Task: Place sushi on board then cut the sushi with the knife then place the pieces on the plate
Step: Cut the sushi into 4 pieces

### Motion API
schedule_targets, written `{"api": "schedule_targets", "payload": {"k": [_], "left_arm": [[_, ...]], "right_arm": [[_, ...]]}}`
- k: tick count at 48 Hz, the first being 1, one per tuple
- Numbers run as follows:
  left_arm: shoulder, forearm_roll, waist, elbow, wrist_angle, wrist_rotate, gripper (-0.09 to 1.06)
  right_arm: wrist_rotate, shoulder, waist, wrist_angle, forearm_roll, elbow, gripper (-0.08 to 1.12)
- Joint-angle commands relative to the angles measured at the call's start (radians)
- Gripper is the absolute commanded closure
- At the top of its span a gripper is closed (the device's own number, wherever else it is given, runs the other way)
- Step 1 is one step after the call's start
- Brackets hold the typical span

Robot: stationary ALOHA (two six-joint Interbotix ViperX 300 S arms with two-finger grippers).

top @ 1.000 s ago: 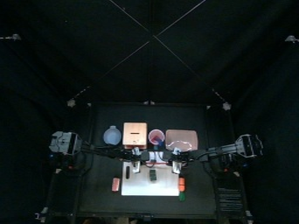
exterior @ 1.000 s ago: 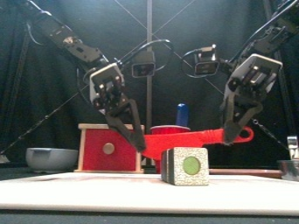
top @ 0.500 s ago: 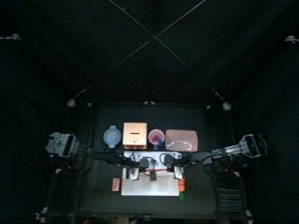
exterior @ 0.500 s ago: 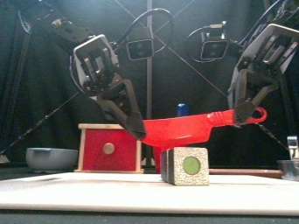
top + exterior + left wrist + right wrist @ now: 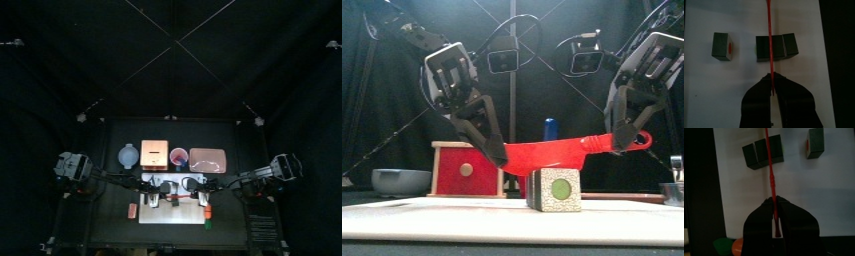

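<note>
1. Left gripper is clamping the blade end of the red knife, and right gripper is pinching the handle end. Both are closed on it.
2. The knife is tilted, handle end higher, with its blade edge down on the sushi on the board.
3. The sushi is looking light and likely to skid or tip, so I'd be pressing straight down at a seam. The thin blade may flex, which suits gripping both ends.
4. The front view is showing one green-centred face. The left wrist view is revealing a three-block row under the blade and a piece lying apart.
</note>
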Motion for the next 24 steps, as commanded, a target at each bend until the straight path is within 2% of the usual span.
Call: {"api": "schedule_targets", "payload": {"k": [1,11,24], "left_arm": [[0.006,-0.003,-0.003,-0.021,0.0,-0.002,0.53],[0.04,-0.003,0.003,-0.026,-0.002,-0.002,0.53],[0.048,-0.002,0.005,-0.026,-0.002,-0.002,0.53]], "right_arm": [[0.002,-0.003,0.002,-0.003,0.005,-0.012,0.63],[0.002,0.046,0.002,-0.026,0.009,0.0,0.63],[0.002,0.077,0.002,-0.063,0.018,0.005,0.63]]}}
